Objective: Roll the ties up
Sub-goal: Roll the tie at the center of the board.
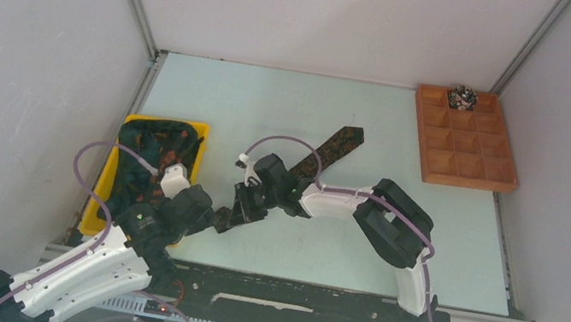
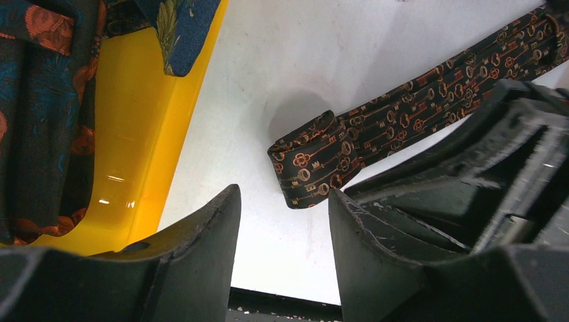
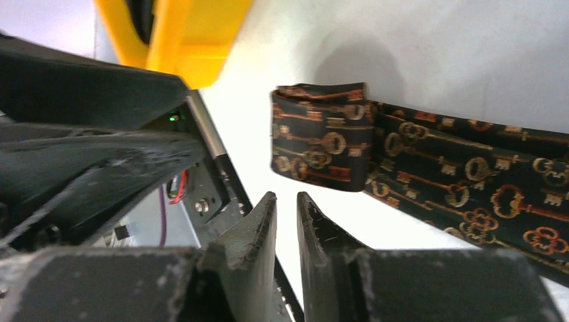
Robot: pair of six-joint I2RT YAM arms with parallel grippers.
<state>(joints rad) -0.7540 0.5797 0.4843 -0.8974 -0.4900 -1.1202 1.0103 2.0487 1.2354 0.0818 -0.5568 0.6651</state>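
Spreading across most of the overhead view, the pale surface [image 1: 331, 231] carries everything else. The left arm [image 1: 92, 264] and right arm [image 1: 393, 221] both reach in toward its middle, their tips close together.

A wooden tray [image 1: 469, 183] of small compartments sits at the far right corner, with one coiled tie [image 1: 462, 96] in a compartment of its back row. At the left edge is a yellow bin [image 1: 92, 213] holding a heap of loose ties [image 1: 148, 144].

One dark tie [image 1: 336, 147] with an orange-brown key pattern lies diagonally on the surface, its broad end toward the far side. Its near end is turned over into a short, loose roll [image 2: 308, 161] that rests on the surface just beyond both sets of fingers.

The left end effector [image 2: 283, 201] stands apart, with nothing between its fingers. The right end effector [image 3: 287, 201] is nearly together, with only a thin slit showing, and it grips nothing. Neither one touches the roll.
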